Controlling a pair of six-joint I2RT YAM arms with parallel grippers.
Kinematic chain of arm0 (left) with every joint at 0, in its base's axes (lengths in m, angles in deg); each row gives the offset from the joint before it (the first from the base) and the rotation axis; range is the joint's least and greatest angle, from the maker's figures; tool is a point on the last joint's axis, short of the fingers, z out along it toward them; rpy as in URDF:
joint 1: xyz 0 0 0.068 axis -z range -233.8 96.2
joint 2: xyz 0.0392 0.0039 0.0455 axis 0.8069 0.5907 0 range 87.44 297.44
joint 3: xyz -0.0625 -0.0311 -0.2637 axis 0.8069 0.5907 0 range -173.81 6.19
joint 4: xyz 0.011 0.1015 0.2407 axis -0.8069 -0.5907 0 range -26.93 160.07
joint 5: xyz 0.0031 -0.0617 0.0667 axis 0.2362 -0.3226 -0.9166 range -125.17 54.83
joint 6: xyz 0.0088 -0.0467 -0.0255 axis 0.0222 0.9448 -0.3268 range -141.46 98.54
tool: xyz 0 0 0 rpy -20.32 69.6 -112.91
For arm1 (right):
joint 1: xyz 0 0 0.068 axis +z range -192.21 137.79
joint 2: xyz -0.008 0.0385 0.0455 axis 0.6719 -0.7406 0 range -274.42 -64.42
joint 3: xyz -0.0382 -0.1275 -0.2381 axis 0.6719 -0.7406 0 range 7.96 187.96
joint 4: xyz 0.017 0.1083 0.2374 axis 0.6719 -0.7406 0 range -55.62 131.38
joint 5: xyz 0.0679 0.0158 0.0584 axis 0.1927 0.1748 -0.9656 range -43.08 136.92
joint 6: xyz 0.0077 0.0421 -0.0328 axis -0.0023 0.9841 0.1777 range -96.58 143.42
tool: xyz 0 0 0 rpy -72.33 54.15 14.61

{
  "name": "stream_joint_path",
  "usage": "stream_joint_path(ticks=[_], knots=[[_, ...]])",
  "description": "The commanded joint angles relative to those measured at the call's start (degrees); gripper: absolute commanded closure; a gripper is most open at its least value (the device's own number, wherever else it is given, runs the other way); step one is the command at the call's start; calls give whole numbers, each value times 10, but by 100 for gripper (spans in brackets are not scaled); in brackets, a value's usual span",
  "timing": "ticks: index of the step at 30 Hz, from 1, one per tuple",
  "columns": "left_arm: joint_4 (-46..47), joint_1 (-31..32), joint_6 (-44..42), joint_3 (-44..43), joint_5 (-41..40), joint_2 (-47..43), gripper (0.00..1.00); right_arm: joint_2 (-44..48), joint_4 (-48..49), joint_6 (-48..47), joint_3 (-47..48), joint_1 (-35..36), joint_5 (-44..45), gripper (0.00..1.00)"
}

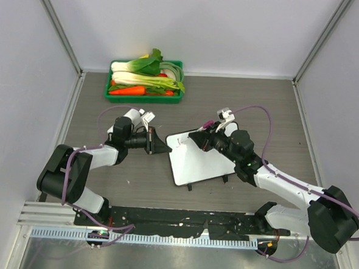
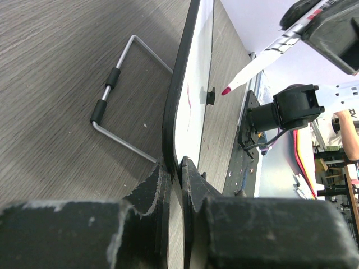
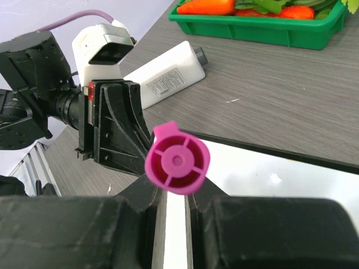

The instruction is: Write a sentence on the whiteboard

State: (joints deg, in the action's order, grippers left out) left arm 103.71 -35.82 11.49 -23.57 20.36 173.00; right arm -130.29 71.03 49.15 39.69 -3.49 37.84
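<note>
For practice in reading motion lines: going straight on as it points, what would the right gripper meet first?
Probably the whiteboard: the marker held by the right gripper has its tip just off the surface, near the edge the left gripper clamps. Depth is unclear; that gripper lies beyond.

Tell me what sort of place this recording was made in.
Probably a lab test cell for robots, not a home or kitchen: plain white panel walls box in a wood-grain table, two arms are bolted at its near edge, and the vegetable tray looks like a prop.
</note>
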Motion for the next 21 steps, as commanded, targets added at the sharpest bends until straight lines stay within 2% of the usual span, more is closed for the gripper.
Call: stream_joint_path(ticks=[1,21], knots=[[-14,3,-33,8,-7,11,100,-8,37,8,-3,1,11,98],[-15,2,-32,6,-3,16,100,-39,52,22,1,1,50,99]])
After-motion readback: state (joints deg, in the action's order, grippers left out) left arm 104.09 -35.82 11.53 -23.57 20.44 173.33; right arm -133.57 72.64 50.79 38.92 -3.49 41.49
